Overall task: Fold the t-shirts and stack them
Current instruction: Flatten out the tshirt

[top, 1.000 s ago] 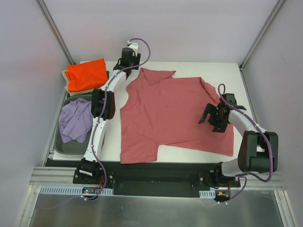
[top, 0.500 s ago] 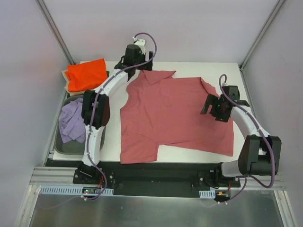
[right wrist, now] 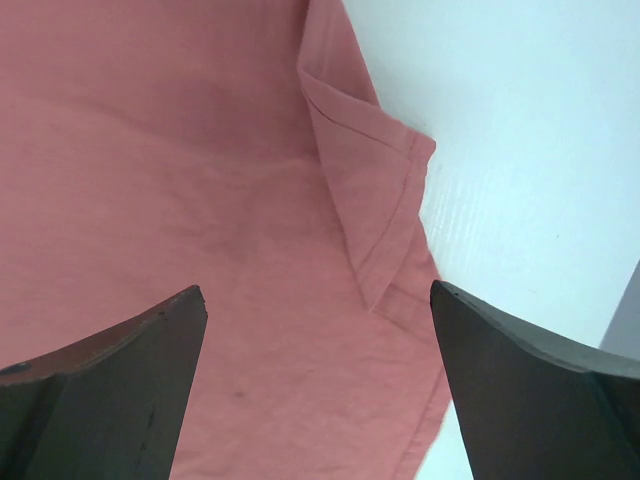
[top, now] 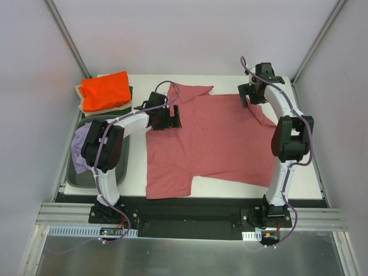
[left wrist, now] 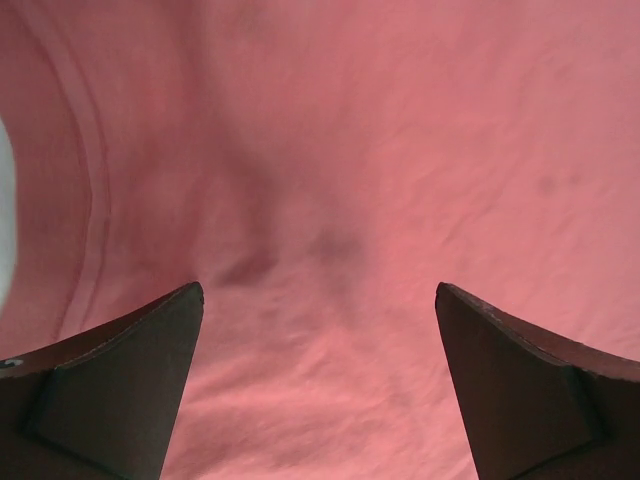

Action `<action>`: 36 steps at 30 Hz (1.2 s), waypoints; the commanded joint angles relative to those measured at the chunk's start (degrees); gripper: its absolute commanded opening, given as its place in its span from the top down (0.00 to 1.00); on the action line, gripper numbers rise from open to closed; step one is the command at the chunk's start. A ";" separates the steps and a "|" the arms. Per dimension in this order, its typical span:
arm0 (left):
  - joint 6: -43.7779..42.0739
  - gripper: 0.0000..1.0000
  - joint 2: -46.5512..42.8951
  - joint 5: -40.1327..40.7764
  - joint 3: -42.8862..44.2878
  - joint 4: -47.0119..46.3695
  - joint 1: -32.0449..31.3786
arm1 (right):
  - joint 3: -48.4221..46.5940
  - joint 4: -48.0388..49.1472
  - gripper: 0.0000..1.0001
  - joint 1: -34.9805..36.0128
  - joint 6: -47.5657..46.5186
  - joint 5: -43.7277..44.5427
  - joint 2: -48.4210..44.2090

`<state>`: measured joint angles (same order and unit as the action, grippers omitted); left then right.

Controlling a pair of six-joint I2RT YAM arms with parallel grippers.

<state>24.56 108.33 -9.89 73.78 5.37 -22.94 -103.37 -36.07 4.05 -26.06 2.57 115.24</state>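
A dusty rose-red t-shirt (top: 213,141) lies spread flat over the middle of the white table. My left gripper (top: 172,118) hovers open over its left shoulder area. In the left wrist view red cloth (left wrist: 330,150) fills the frame and nothing sits between the fingers of that gripper (left wrist: 318,300). My right gripper (top: 249,98) is open above the far right hem corner. The right wrist view shows that corner folded over (right wrist: 370,200) just beyond the empty gripper (right wrist: 318,295). An orange t-shirt (top: 104,91) tops a stack at the far left.
A grey bin (top: 77,179) stands at the left edge with a lavender t-shirt (top: 80,150) crumpled in it. Beige cloth (top: 80,105) and a dark green sliver (top: 131,91) show under the orange shirt. Bare white table (right wrist: 520,120) lies right of the folded hem corner.
My left arm has drawn back from the far edge near the far left sleeve to the shirt's left shoulder. My right arm has swung from the shirt's right middle up to the far right hem corner.
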 commanded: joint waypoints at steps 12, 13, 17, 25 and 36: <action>2.69 0.01 -0.05 6.55 -6.36 7.64 1.85 | -15.01 -12.61 0.04 -2.12 -18.49 9.73 20.10; 2.78 0.01 -0.49 7.07 -7.06 7.64 1.85 | -15.71 -12.53 0.04 -2.21 -18.58 10.69 20.89; 2.43 0.01 -1.63 11.28 -8.30 8.52 1.93 | -19.14 -12.00 0.04 -3.61 -18.06 11.23 23.71; 1.55 0.01 -0.14 12.97 -8.21 10.10 2.20 | -23.44 -4.11 0.04 -6.69 -16.48 15.88 26.17; -0.30 0.01 -0.40 13.84 -7.42 11.42 2.28 | -34.63 12.42 0.04 -12.05 -10.77 18.44 29.53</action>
<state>26.06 107.00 0.67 67.57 9.02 -21.65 -136.07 -30.59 -5.98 -40.21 21.17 147.63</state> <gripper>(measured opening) 0.990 0.960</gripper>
